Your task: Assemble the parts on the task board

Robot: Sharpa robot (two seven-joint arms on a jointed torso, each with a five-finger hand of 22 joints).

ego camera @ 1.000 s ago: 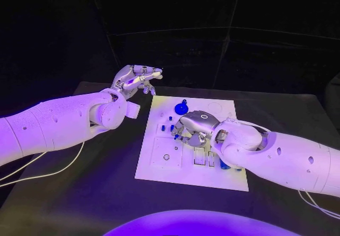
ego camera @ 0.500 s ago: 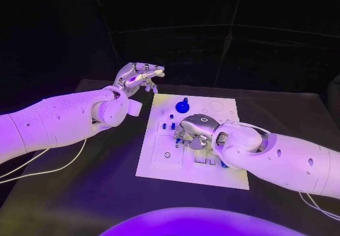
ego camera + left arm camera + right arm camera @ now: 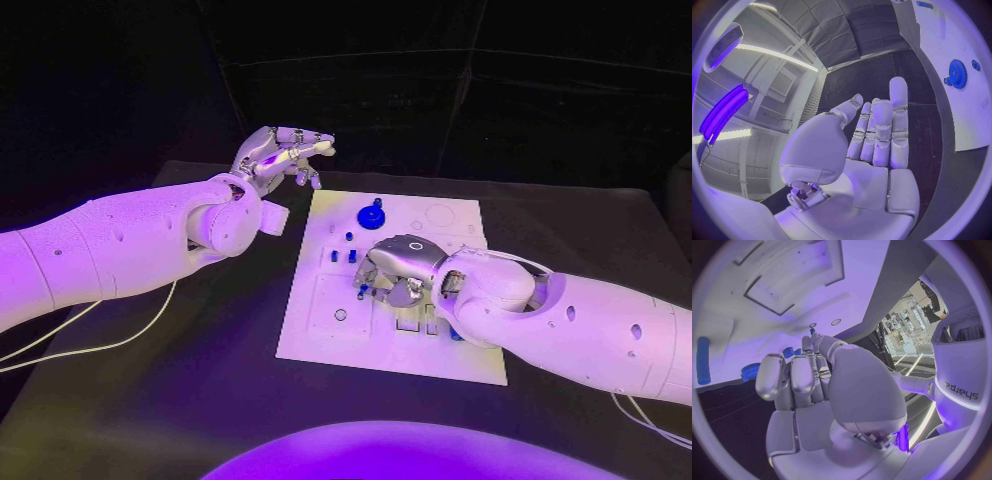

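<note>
The white task board (image 3: 325,335) lies in the middle of the black table. A blue gear (image 3: 372,215) stands near its far edge, with small blue pegs (image 3: 340,256) at its left. My right hand (image 3: 397,265) hangs low over the board's middle, fingers curled down, pinching a small blue part (image 3: 364,292) at the fingertips. In the right wrist view this hand (image 3: 817,390) points at the board (image 3: 767,295), with the blue part (image 3: 812,331) at its tips. My left hand (image 3: 283,152) is raised beyond the board's far left corner and holds nothing; its fingers (image 3: 879,130) are stretched out.
More blue pieces sit near the board's right edge (image 3: 459,338). A white cable (image 3: 101,345) trails over the table at the left. The left wrist view shows the gear (image 3: 957,73) on the board (image 3: 967,115). A long blue peg (image 3: 702,360) lies on the board.
My right hand has slid a little toward the board's near side, with the blue part still at its fingertips. My left hand has held still.
</note>
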